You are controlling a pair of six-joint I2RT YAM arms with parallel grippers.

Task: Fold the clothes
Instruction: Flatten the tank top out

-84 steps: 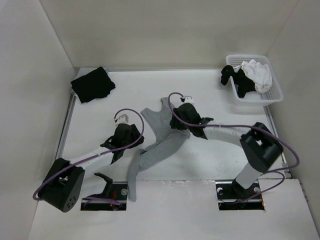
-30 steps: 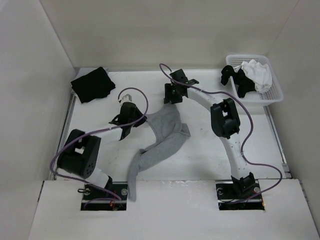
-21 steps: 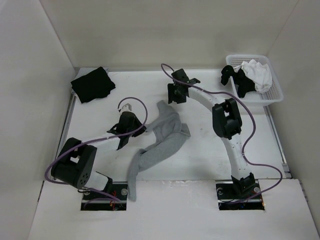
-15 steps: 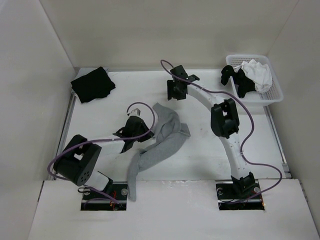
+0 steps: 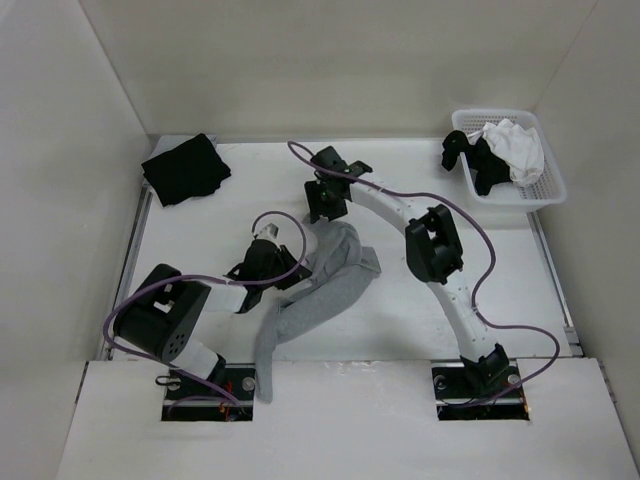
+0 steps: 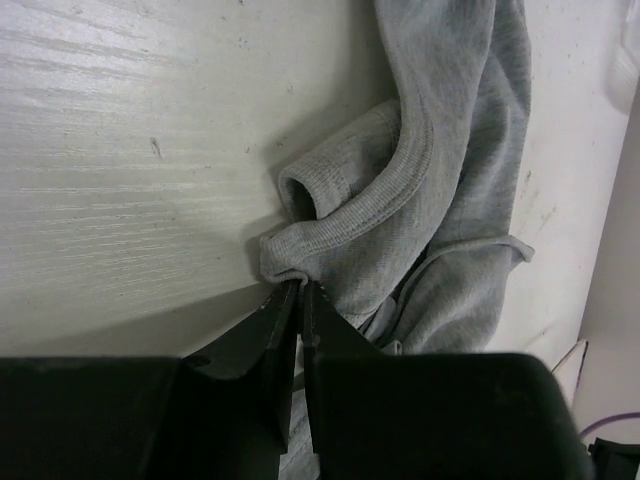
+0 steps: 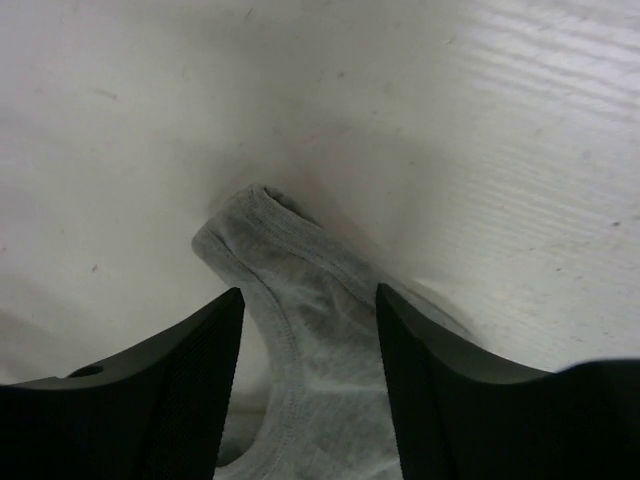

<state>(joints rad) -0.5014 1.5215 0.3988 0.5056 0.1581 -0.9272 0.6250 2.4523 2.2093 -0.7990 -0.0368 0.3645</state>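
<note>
A white table with pale walls on three sides. A crumpled grey sleeveless top lies near its middle, trailing toward the near edge. A black garment sits at the far left corner, a white plastic basket at the far right.

Right jaws now open around grey top
</note>
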